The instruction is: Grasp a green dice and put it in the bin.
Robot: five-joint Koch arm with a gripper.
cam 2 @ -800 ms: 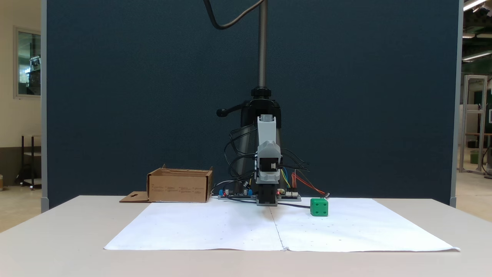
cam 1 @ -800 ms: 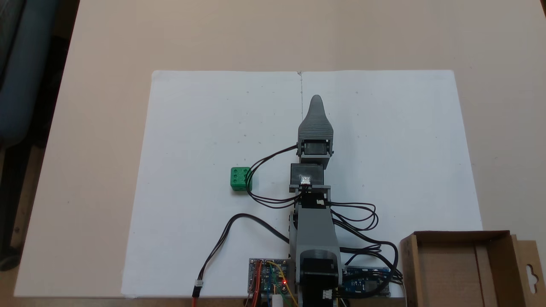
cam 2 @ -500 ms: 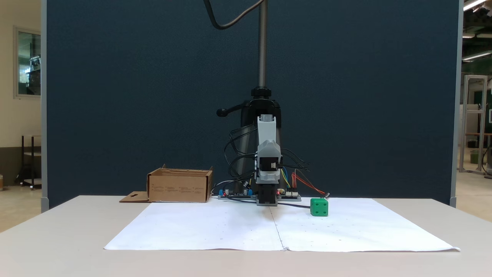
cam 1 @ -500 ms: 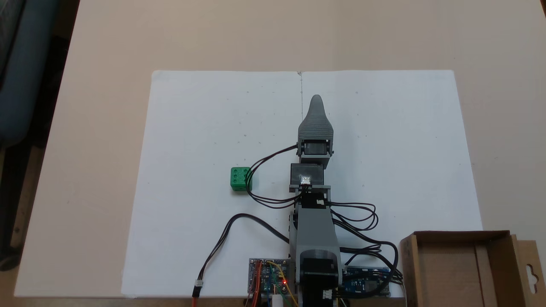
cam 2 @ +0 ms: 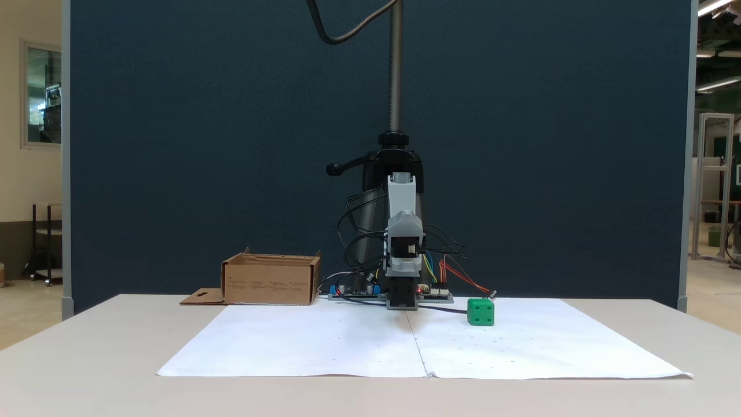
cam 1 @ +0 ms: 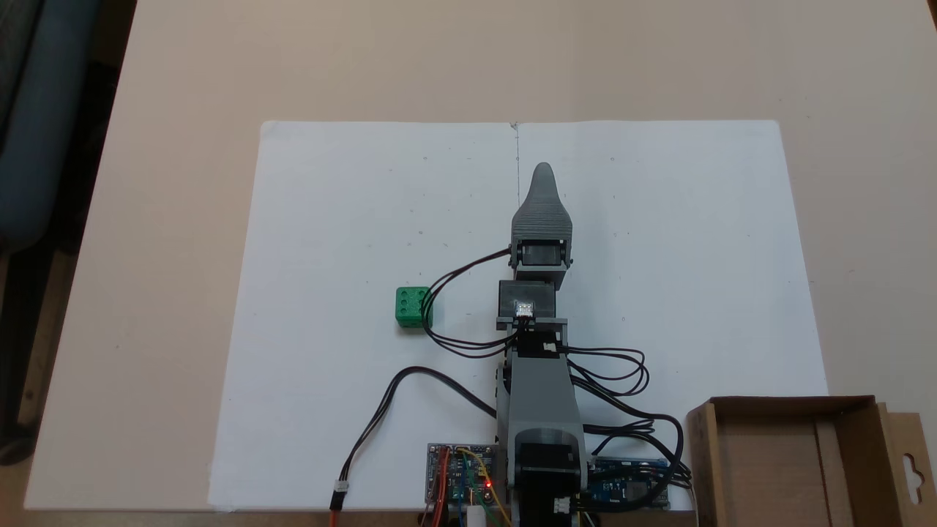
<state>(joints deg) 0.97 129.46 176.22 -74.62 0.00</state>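
Seen from above, the gripper (cam 1: pixel 542 170) points away from the arm's base; whether its jaws are apart cannot be told. The green dice (cam 1: pixel 412 307) sits on white paper (cam 1: pixel 329 219), left of the arm. The bin (cam 1: pixel 798 468) stands near right.

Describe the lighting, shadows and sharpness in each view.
In the fixed view from above, even soft light, the green dice slightly soft with a faint shadow, the bin cropped by the frame edge. In the fixed view from the front, the dark backdrop contrasts the bright paper; bright ceiling lamps at the upper right.
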